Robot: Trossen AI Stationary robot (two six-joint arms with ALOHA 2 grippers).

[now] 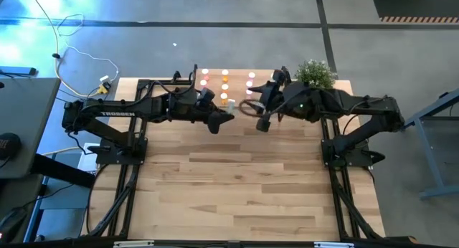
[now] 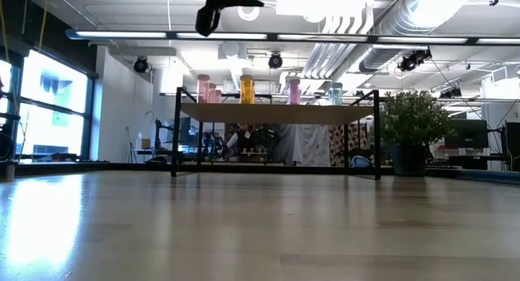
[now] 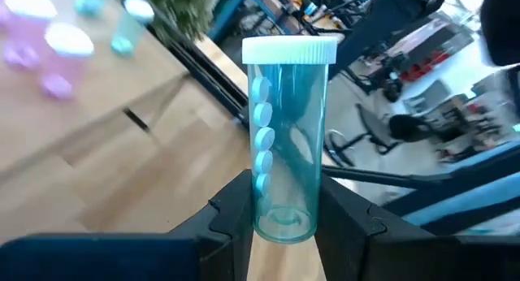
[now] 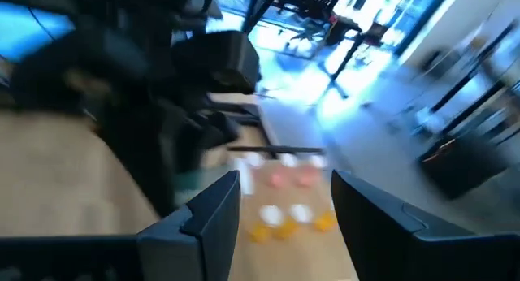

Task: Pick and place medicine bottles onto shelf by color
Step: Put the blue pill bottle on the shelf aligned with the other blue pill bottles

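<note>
Teal bottle with a white cap stands upright, clamped between the left gripper's 2 fingers, raised just in front of the shelf. Right gripper hangs nearby, fingers spread and seemingly holding nothing, arm reaching inward.

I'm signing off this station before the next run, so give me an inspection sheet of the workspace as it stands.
Surface: wooden table, near half bare.
Job's things: shelf at the far edge carries pink, orange and teal bottles; one teal bottle with white tablets is off the shelf, in the left gripper.
Clutter: potted plant at the far right corner.
Grippers: left gripper shut on the teal bottle, raised by the shelf; right gripper open, empty, beside the shelf.
Cables: loose white cable on the floor left of the table.
Surroundings: workshop room with ceiling ducts, monitors; no person clearly seen.
</note>
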